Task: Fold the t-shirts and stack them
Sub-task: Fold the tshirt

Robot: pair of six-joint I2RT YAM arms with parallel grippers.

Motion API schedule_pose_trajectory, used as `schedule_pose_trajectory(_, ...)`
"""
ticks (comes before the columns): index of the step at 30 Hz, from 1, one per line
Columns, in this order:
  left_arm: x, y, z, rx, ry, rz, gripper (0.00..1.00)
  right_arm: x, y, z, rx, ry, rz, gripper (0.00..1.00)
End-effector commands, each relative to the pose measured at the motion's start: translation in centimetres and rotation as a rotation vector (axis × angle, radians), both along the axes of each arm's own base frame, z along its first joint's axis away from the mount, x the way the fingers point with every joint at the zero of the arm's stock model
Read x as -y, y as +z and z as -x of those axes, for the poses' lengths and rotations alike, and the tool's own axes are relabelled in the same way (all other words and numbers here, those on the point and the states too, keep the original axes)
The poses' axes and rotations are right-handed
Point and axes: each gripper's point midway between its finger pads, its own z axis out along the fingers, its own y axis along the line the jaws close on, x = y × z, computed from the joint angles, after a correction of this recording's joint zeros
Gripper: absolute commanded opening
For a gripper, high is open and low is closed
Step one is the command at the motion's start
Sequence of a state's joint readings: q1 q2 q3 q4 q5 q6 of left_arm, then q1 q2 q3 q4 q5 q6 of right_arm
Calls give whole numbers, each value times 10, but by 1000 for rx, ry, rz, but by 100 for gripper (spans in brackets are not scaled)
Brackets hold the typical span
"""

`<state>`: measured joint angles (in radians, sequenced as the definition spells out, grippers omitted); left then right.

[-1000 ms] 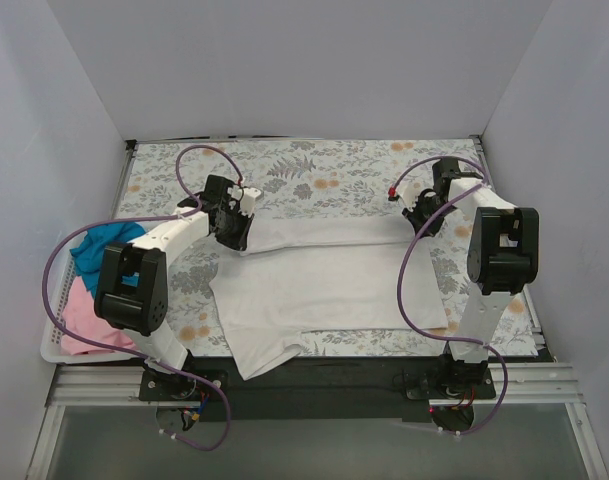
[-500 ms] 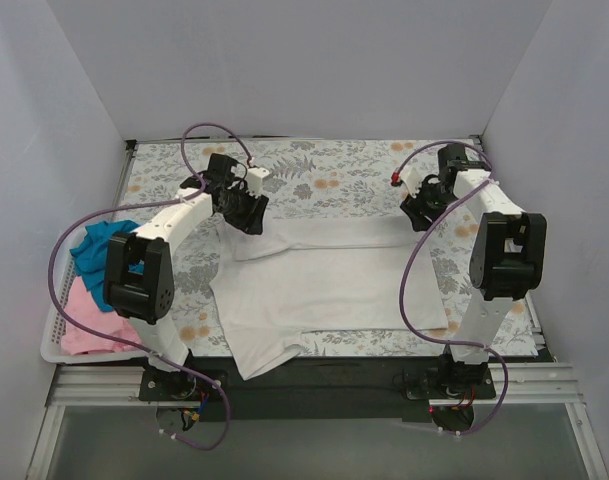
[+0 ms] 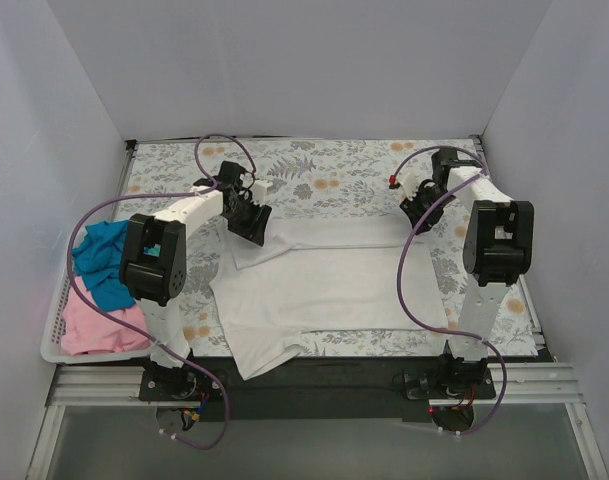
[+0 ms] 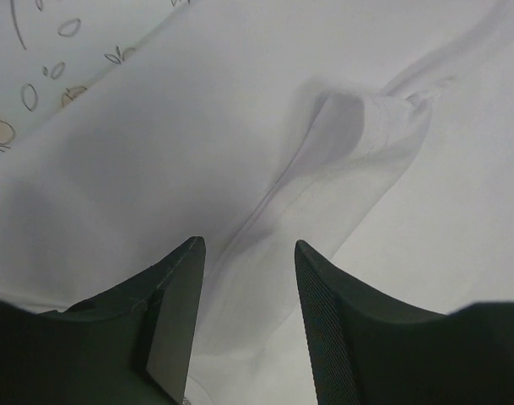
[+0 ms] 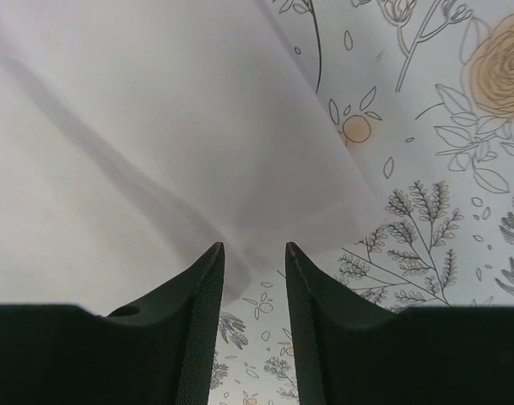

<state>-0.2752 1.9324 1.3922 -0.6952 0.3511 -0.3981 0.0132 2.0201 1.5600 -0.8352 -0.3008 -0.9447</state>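
Floral table cover [image 3: 324, 165] carries the white t-shirt [image 3: 324, 285], its far corners beneath the left gripper [image 4: 244, 245] and right gripper [image 5: 255, 246], both parted and empty.

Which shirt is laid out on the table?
The white t-shirt, spread on the floral table cover. The teal-blue t-shirt and pink t-shirt are bunched in the white basket.

Robot lab test cell, not a home: bare pale walls [image 3: 284, 60] close in a floral table cover [image 3: 334, 165] on three sides. Left arm [image 3: 179, 215] and right arm [image 3: 489, 250] bolted to a black base plate [image 3: 314, 378] on aluminium rails [image 3: 84, 385], with loose purple cables [image 3: 399, 285] looping in the open.
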Motion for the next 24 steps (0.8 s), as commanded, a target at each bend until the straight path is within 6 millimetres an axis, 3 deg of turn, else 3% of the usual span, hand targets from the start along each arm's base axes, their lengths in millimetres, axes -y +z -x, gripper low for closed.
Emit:
schedule_pose_trajectory(1, -1, 9, 15, 1, -27, -5, 45, 9, -10, 7, -49, -14, 39, 40)
schedule_pose_trajectory(8, 3, 4, 45, -50, -112, -9, 34, 10, -12, 11, -56, -9, 53, 39)
schedule_pose_trajectory(12, 12, 9, 59, -42, -171, 6, 17, 11, -11, 12, -53, -8, 55, 38)
schedule_pose_trajectory(16, 21, 28, 63, 68, -229, 17, 13, 12, -9, 16, -55, -5, 57, 37)
schedule_pose_trajectory(22, 24, 30, 74, 131, -295, -17, 11, 14, -11, 25, -67, 4, 68, 35)
schedule_pose_trajectory(24, 29, 38, 68, 157, -279, 1, 18, 12, -8, 25, -61, 5, 60, 34)
